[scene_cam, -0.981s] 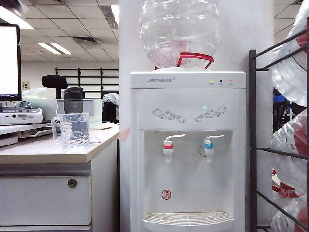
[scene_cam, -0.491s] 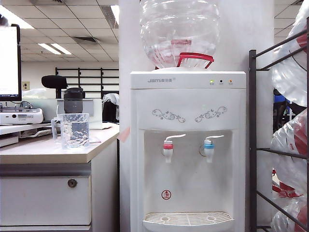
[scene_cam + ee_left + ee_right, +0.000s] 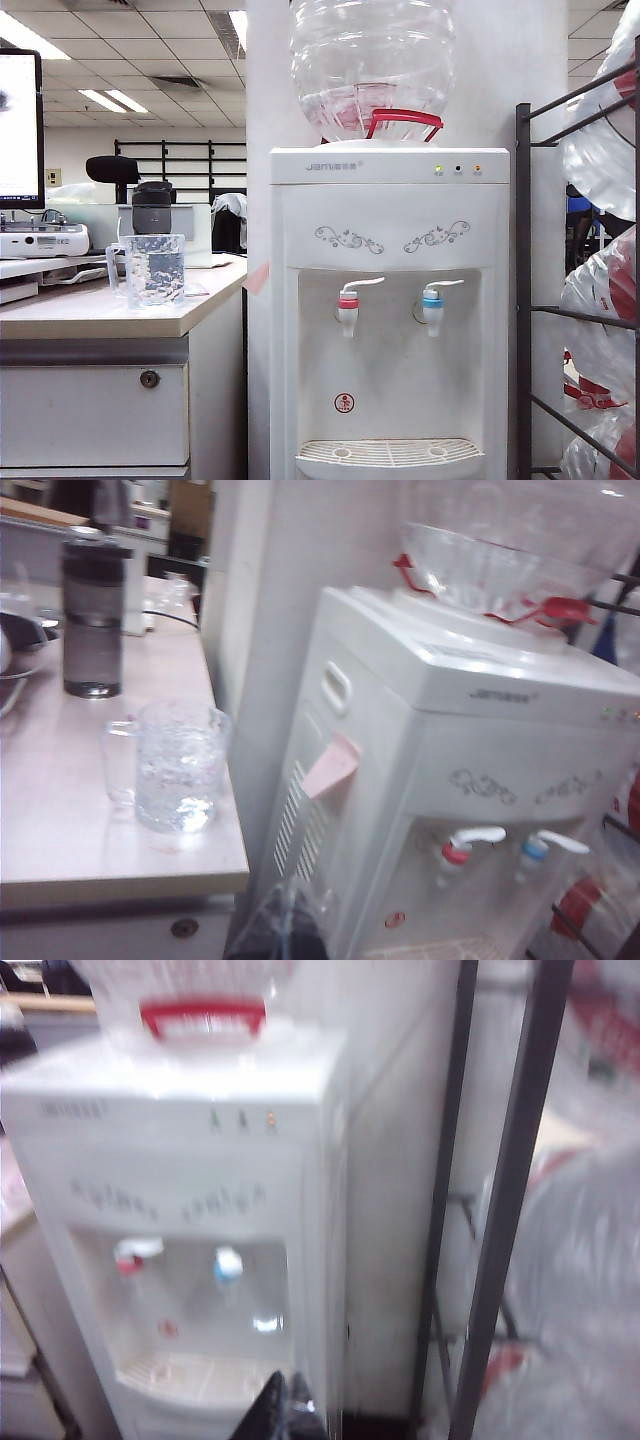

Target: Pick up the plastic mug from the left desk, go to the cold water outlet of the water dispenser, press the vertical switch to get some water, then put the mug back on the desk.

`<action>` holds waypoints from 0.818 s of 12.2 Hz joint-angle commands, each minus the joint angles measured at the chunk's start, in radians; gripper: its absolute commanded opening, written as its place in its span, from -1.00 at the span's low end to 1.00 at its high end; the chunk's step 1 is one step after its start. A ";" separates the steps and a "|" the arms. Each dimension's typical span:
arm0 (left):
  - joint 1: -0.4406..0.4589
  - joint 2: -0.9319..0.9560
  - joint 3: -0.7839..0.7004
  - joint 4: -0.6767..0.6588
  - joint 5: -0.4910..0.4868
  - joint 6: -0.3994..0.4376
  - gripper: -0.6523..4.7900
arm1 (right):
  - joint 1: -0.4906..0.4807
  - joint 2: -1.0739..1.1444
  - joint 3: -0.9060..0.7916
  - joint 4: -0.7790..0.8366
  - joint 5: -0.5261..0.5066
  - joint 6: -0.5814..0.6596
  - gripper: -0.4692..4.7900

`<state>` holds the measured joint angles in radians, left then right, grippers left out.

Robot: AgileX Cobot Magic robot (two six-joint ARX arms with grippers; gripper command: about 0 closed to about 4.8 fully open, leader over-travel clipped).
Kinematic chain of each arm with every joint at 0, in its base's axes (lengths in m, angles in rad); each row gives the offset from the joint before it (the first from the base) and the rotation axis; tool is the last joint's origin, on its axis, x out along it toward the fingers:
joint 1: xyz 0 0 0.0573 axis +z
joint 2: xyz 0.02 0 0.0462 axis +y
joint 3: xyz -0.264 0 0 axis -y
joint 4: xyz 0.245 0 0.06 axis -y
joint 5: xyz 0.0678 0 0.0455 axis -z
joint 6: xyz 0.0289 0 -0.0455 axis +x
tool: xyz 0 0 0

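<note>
My left gripper jaws closed, empty, right gripper jaws unclear, plastic mug on bench beside water dispenser.

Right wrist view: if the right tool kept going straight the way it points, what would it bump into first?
Probably the water dispenser. The right tool points toward its lower front, near the drip tray. The picture is blurry, so depth is hard to judge.

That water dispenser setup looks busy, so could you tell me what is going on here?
Nothing is being handled. The plastic mug stands on the left desk, apparently with water in it, beside the water dispenser. The left end effector is shut and empty; only the tips of the right end effector show, away from both taps.
</note>
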<state>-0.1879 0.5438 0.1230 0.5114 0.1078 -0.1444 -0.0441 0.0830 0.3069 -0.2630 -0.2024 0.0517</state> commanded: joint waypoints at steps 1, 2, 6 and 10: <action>0.000 -0.001 -0.016 0.016 -0.002 -0.002 -0.78 | 0.001 -0.067 -0.063 0.003 0.003 0.064 -0.84; 0.000 -0.001 -0.016 -0.047 0.002 -0.002 -0.78 | 0.001 -0.080 -0.110 -0.010 0.002 0.076 -0.84; 0.000 0.000 -0.016 -0.122 0.002 -0.002 -0.78 | 0.001 -0.080 -0.117 -0.024 -0.001 0.077 -0.84; 0.000 0.000 -0.016 -0.122 0.002 -0.002 -0.78 | 0.000 -0.080 -0.117 -0.025 -0.009 0.076 -0.84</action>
<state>-0.1875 0.5442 0.1032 0.3805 0.1047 -0.1490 -0.0441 0.0040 0.1875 -0.2981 -0.2092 0.1230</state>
